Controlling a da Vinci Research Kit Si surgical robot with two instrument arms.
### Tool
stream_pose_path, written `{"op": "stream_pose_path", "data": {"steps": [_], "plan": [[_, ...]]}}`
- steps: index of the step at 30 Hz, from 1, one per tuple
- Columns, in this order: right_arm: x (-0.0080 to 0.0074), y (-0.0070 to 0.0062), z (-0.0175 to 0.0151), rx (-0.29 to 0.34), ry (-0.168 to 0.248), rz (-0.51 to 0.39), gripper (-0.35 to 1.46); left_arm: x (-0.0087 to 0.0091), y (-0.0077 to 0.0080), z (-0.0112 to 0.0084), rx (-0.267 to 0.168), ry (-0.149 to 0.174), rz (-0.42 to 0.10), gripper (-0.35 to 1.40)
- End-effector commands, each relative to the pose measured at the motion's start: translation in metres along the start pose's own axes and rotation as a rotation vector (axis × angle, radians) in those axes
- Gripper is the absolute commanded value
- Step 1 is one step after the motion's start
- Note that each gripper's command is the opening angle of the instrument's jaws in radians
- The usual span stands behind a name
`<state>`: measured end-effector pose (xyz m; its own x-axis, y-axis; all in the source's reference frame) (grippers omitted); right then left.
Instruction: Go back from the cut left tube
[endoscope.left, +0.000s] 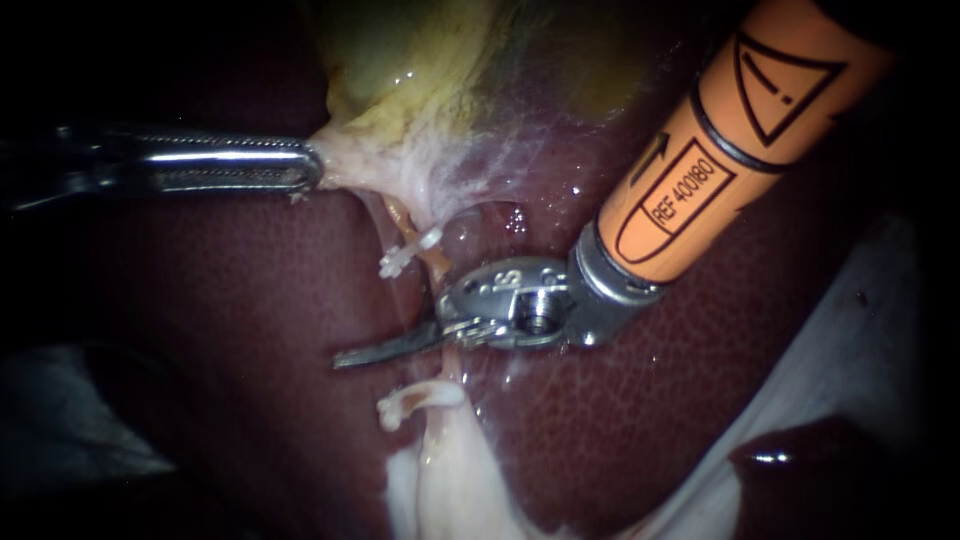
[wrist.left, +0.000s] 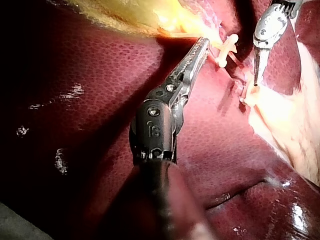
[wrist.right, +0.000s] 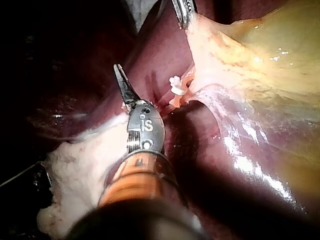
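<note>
The right instrument (endoscope.left: 385, 350), orange-shafted, is seen closest, its jaws laid together and empty just below the clip (endoscope.left: 410, 250). The cut tube (endoscope.left: 432, 262) is found at the clip: a thin, pale orange stump is carried by the clip, and a white curled lower end (endoscope.left: 420, 397) lies beyond the gap, over the liver (endoscope.left: 250, 330). It is judged soft, slick and easily torn, so it is best left ungripped, or taken only beside the clip. The left instrument (endoscope.left: 290, 165), up and left of the clip, is clamped on gallbladder (endoscope.left: 400, 60) tissue.
</note>
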<state>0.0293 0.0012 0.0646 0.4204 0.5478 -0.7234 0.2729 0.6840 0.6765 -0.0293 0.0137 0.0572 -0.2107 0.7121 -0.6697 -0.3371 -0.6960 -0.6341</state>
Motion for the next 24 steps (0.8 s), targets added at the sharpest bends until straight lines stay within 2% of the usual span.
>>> {"op": "stream_pose_path", "data": {"steps": [1,5,6,8,9,14,17,21,24], "plan": [[-0.0001,0.0000,0.0001,0.012,-0.002,0.019,-0.35,0.0000,0.0000,0.0000,-0.001,0.000,0.000,-0.35],[-0.0001,0.0000,0.0005,-0.002,0.006,0.018,1.01,-0.0001,-0.0001,0.0000,-0.001,0.000,0.000,-0.35],[0.0000,0.0000,0.0007,-0.020,0.016,0.030,1.18,-0.0001,-0.0001,0.0000,-0.001,0.000,0.000,-0.35],[0.0001,0.0000,0.0009,-0.052,0.032,0.048,1.38,-0.0001,-0.0001,0.0000,-0.001,0.000,0.000,-0.35],[0.0002,-0.0001,0.0010,-0.068,0.039,0.055,1.42,-0.0001,-0.0001,0.0000,-0.001,0.000,0.001,-0.35],[0.0002,-0.0005,0.0007,-0.067,0.042,0.061,1.45,-0.0001,-0.0001,0.0000,-0.001,0.000,0.001,-0.35],[-0.0003,-0.0013,-0.0006,-0.091,0.048,0.061,1.45,-0.0002,-0.0002,0.0000,-0.001,0.000,0.001,-0.35],[-0.0015,-0.0031,-0.0032,-0.179,0.065,0.070,1.45,-0.0002,-0.0002,0.0000,-0.002,0.000,0.001,-0.35],[-0.0023,-0.0046,-0.0057,-0.256,0.068,0.019,1.45,-0.0002,-0.0003,-0.0001,-0.002,0.000,0.001,-0.35]]}}
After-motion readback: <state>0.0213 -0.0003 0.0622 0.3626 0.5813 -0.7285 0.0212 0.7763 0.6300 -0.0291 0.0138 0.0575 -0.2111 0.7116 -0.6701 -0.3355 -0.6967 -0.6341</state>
